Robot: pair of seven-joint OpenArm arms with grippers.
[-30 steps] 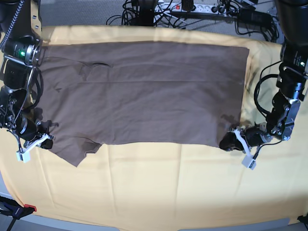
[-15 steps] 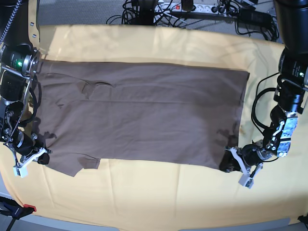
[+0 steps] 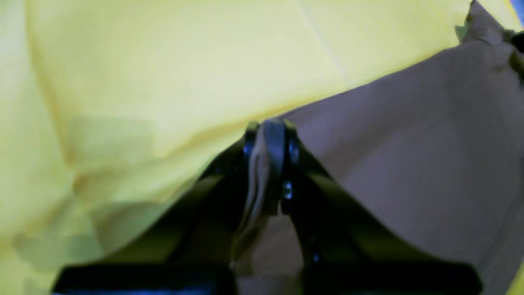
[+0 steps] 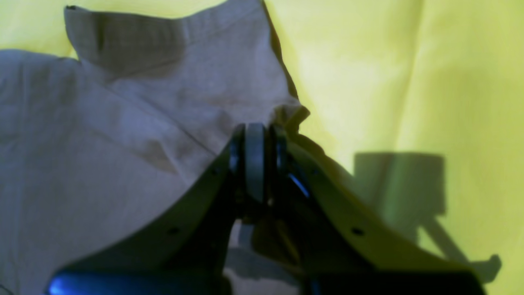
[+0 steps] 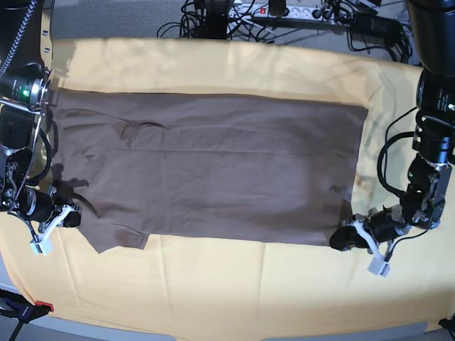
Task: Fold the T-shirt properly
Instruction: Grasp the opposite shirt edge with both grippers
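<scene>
Taupe T-shirt (image 5: 213,167) flat on yellow cloth (image 5: 234,291) | left claw (image 5: 347,240) clamped on hem corner | right claw (image 5: 71,215) clamped on shoulder edge

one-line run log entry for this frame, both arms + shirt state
left gripper: shut on T-shirt hem corner | right gripper: shut on T-shirt sleeve-side edge | T-shirt: lying on yellow cloth, far side already folded in

I see a large yellow cloth (image 5: 227,291) spread over the table. Beyond its far edge lie tangled black cables (image 5: 213,18) and a white power strip (image 5: 284,10). A small red clamp (image 5: 39,307) sits at its near left corner.
</scene>
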